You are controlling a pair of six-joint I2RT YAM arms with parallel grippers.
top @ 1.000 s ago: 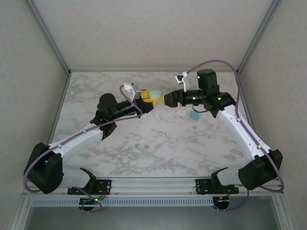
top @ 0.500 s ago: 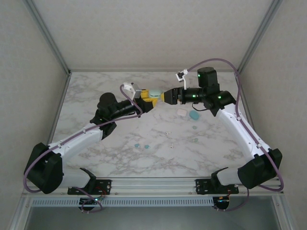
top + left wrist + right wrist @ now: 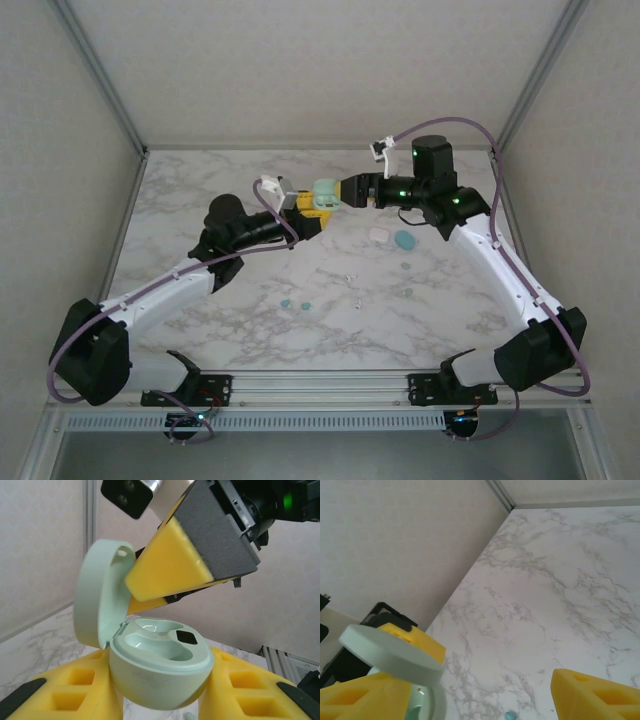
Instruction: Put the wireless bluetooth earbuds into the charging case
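Observation:
My left gripper [image 3: 312, 205] is shut on a pale green charging case [image 3: 324, 192], holding it above the table. In the left wrist view the case [image 3: 160, 672] sits between the yellow pads [image 3: 60, 692]. Its lid [image 3: 97, 592] stands open to the left, and both wells are empty. My right gripper [image 3: 343, 190] is open, and one yellow finger [image 3: 167, 572] rests against the lid's inner face. The lid [image 3: 390, 652] also lies over that gripper's left finger [image 3: 360, 695]. Tiny teal earbuds [image 3: 286, 303] [image 3: 307, 305] lie on the marble nearer the arm bases.
A teal case [image 3: 404, 240] and a small white case [image 3: 379, 234] lie on the table under the right arm. Small pale pieces [image 3: 350, 275] are scattered mid-table. Metal frame posts and grey walls close in the marble table [image 3: 200, 180] at the sides and back.
The right gripper has risen and moved back a little with its jaws widening. The case's lid, lying flat before, now stands swung open. The left arm has stayed put.

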